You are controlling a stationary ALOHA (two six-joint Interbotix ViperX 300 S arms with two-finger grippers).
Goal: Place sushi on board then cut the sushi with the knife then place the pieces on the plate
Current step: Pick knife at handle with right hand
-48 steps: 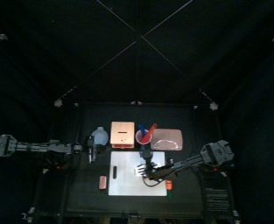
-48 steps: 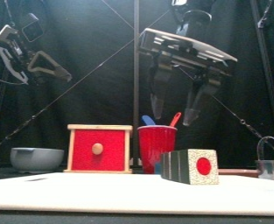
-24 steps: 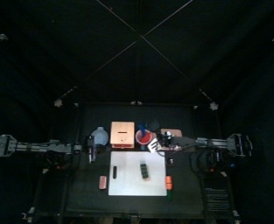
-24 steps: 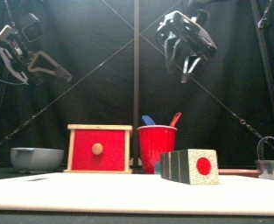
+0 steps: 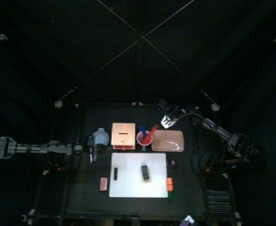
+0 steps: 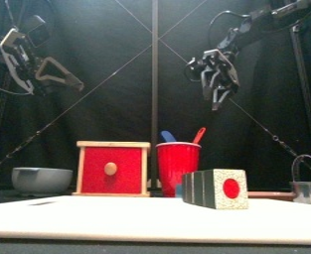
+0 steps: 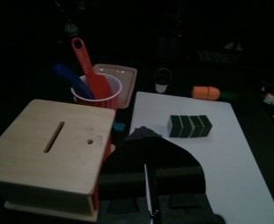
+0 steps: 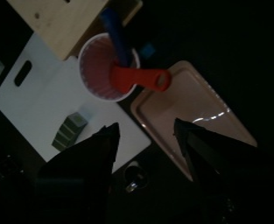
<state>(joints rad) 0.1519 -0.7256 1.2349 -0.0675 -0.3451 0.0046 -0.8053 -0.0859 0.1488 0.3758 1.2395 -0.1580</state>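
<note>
The dark green sushi roll [image 5: 144,170] [image 6: 215,189] [image 7: 188,126] [image 8: 69,129] lies whole on the white board [image 5: 155,179] [image 6: 131,220]. Behind the board, the red cup [image 5: 146,136] [image 6: 178,167] [image 8: 101,63] holds a blue knife [image 7: 69,74] and a red knife [image 7: 85,63]. Right of the cup lies the pink tray [image 5: 171,140] [image 8: 195,109]. My right gripper [image 5: 169,119] [image 6: 214,87] [image 8: 149,129] hangs open and high above the cup and tray, with nothing in it. At the table's left, raised, my left gripper [image 5: 91,151] [image 6: 45,71] [image 7: 137,134] rests shut.
A wooden box with a red drawer front [image 5: 123,134] [image 6: 112,169] stands left of the cup, and a blue-grey bowl [image 5: 100,137] [image 6: 41,179] left of that. A small metal bucket [image 6: 308,185] is at the far right. Small toys lie beside the board, a red one [image 5: 103,184] and an orange one [image 5: 169,184].
My right gripper rose from over the sushi on the board and swung back to the right, ending high above the cup and tray. The sushi stayed on the board. The left arm kept still.
</note>
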